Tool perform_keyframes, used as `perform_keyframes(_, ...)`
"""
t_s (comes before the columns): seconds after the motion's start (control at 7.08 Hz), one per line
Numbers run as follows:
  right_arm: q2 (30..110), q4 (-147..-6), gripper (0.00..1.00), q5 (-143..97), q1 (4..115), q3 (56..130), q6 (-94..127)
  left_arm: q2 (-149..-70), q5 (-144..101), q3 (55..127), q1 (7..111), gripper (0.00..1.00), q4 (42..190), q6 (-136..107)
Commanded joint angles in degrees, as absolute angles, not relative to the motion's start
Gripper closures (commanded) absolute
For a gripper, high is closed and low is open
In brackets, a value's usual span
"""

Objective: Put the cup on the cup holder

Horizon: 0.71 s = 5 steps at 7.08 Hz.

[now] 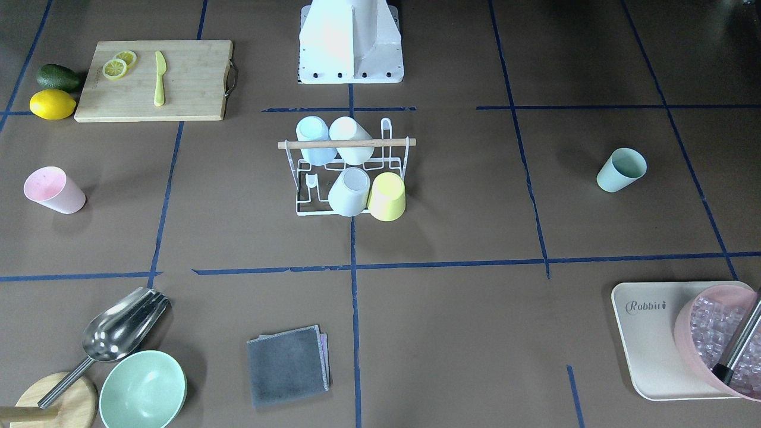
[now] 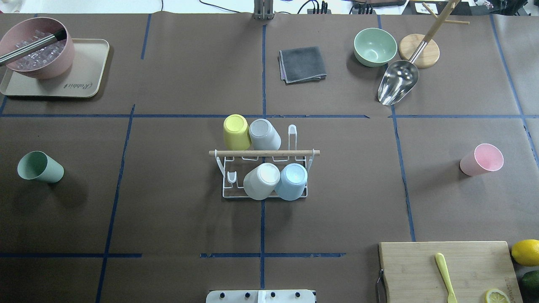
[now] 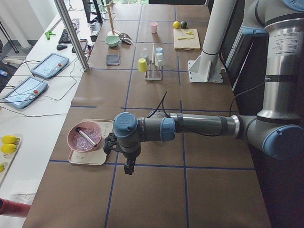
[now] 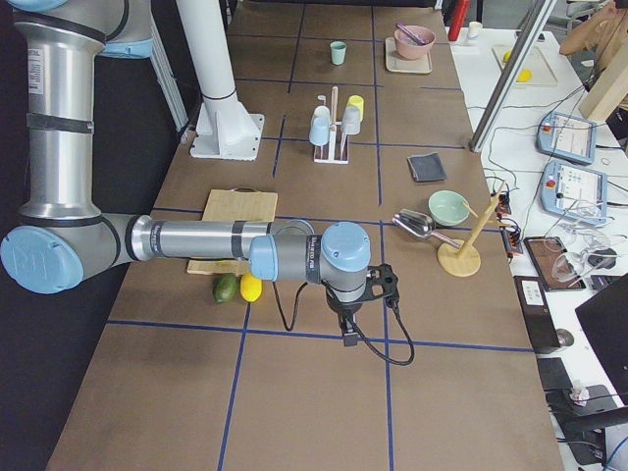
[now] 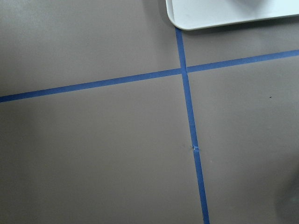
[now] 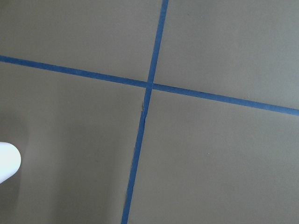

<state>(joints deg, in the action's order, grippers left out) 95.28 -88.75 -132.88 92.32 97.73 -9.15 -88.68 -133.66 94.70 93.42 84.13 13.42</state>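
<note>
The white wire cup holder point(image 2: 264, 153) with a wooden rod stands at the table's middle, also in the front view point(image 1: 345, 143). It carries several upturned cups: yellow point(image 2: 236, 131), grey point(image 2: 264, 134), white point(image 2: 262, 181) and light blue point(image 2: 292, 181). A pink cup point(image 2: 481, 160) stands upright at the right, a green cup point(image 2: 40, 167) at the left. My left gripper point(image 3: 129, 167) shows only in the left side view, near the tray. My right gripper point(image 4: 348, 337) shows only in the right side view, near the lemon. I cannot tell whether either is open. Both wrist views show mostly bare table.
A beige tray point(image 2: 84, 84) with a pink bowl of ice point(image 2: 36, 52) sits far left. A grey cloth point(image 2: 302, 64), a green bowl point(image 2: 374, 46), a metal scoop point(image 2: 398, 86) and a wooden stand point(image 2: 419, 50) are far right. A cutting board point(image 2: 446, 269), lemon point(image 2: 526, 251) and avocado point(image 2: 531, 280) are near right.
</note>
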Motion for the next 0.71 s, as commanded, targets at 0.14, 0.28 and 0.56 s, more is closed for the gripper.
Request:
perform_keyframes(0.14, 95.89, -82.64, 0.0, -130.45, 92.29, 95.99, -8.79, -97.51, -133.24, 95.53, 92.12, 0.0, 72.42, 13.27)
perform_keyframes(0.28, 94.84, -82.36, 0.0, -129.56, 92.29, 95.8, -8.7, -101.04, -133.16, 95.62, 91.85, 0.0, 68.77, 13.36)
perform_keyframes(0.56, 92.21, -82.44, 0.0, -130.34, 91.85, 97.21, -8.35, -103.18, -132.37, 99.04, 85.38, 0.0, 65.93, 13.27)
